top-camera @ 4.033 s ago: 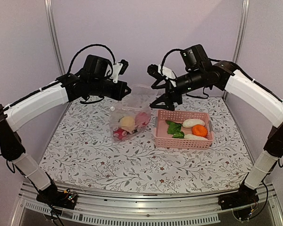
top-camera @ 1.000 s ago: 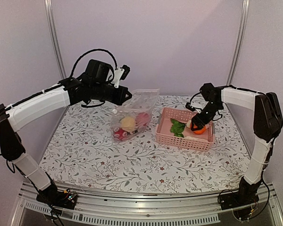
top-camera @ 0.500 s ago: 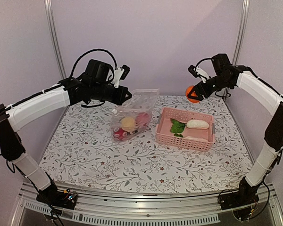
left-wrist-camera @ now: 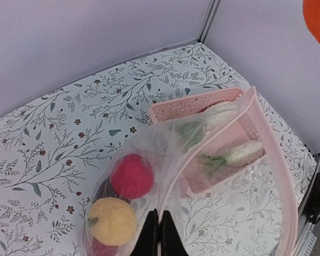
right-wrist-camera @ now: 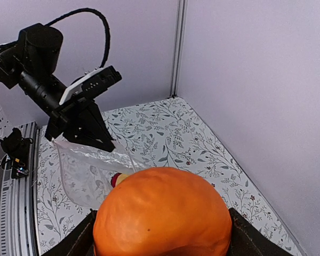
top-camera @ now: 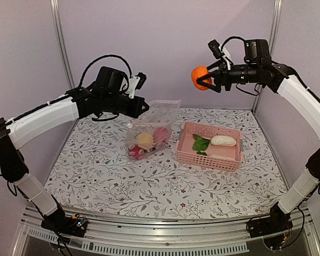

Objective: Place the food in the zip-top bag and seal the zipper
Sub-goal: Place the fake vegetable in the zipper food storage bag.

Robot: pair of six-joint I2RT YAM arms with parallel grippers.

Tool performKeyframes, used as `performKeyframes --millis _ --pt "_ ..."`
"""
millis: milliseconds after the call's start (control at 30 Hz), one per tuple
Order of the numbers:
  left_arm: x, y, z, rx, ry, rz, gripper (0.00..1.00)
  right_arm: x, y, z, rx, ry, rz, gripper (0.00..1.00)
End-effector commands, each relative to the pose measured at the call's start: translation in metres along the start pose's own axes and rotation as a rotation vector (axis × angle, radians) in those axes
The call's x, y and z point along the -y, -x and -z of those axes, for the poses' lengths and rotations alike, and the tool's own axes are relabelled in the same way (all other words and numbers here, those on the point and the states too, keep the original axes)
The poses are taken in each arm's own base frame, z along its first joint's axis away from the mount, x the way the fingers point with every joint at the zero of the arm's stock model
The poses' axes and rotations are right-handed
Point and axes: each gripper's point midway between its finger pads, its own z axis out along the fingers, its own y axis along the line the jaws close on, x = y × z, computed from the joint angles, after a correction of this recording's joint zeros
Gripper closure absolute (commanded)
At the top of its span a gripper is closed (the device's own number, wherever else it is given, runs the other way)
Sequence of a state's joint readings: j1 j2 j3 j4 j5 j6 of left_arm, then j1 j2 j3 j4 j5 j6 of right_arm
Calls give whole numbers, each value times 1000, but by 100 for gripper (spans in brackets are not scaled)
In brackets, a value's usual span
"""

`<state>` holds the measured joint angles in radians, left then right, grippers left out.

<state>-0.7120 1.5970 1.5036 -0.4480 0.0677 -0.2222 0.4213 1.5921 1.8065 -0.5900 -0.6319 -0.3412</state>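
The clear zip-top bag (top-camera: 152, 130) stands on the table, mouth up, with a yellow fruit (top-camera: 144, 140), a red ball (top-camera: 161, 133) and darker pieces inside. My left gripper (top-camera: 143, 106) is shut on the bag's upper left edge; in the left wrist view its fingertips (left-wrist-camera: 159, 234) pinch the whitish-pink zipper strip (left-wrist-camera: 280, 176). My right gripper (top-camera: 205, 80) is shut on the orange fruit (top-camera: 199, 78) and holds it high above the table, right of the bag. The orange fruit fills the lower middle of the right wrist view (right-wrist-camera: 162, 213).
A pink perforated basket (top-camera: 209, 156) sits right of the bag with a green leafy piece (top-camera: 200, 144) and white oblongs (top-camera: 223, 141). Walls and frame posts stand close behind and at the right.
My right gripper has lifted the orange fruit out of the basket and carried it up and leftward toward the bag. The left arm and bag have held still.
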Motion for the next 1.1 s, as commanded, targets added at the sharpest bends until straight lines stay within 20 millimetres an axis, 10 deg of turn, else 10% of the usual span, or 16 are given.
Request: performKeyframes --millis 0,467,1067 --pt "-1 7 2 10 -3 14 100 -42 20 -15 50 141 29 41" --pt "2 8 8 3 -14 21 100 -106 3 -88 3 296 123 40" --pt "-1 5 7 -8 3 2 100 -108 -47 -136 -126 259 147 11"
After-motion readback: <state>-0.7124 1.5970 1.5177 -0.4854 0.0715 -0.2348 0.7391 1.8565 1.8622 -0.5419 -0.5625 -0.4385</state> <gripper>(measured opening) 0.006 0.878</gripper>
